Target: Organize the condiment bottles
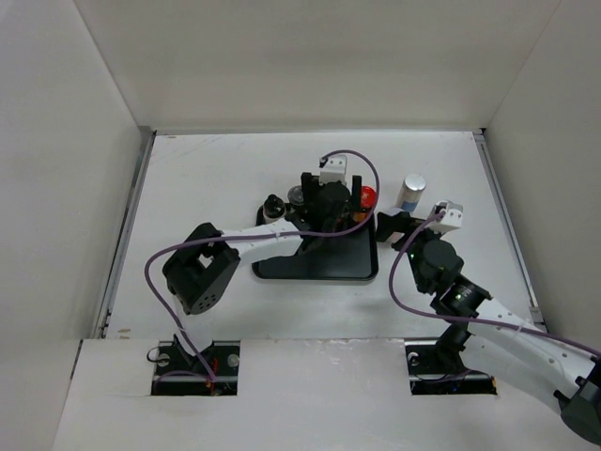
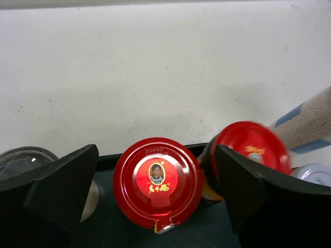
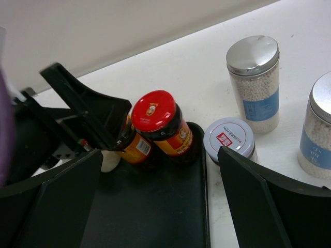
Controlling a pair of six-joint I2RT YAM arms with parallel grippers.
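My left gripper (image 2: 155, 178) is open, its jaws standing on either side of a red-capped jar (image 2: 158, 181) on the black tray (image 2: 111, 227), with a small gap on each side. A second red-capped jar (image 2: 251, 147) leans just to its right; it also shows in the right wrist view (image 3: 160, 124) and from above (image 1: 367, 197). Two silver-topped jars with blue labels (image 3: 256, 82) (image 3: 318, 129) stand on the table right of the tray. A dark-capped cream jar (image 1: 273, 207) stands at the tray's far left. My right gripper (image 3: 160, 206) is open and empty just right of the tray (image 3: 150, 217).
A short jar with a white lid and red logo (image 3: 229, 138) stands just off the tray's right edge. A greyish lid (image 2: 20, 157) shows left of my left fingers. White walls enclose the table (image 1: 207, 169) at the back and both sides.
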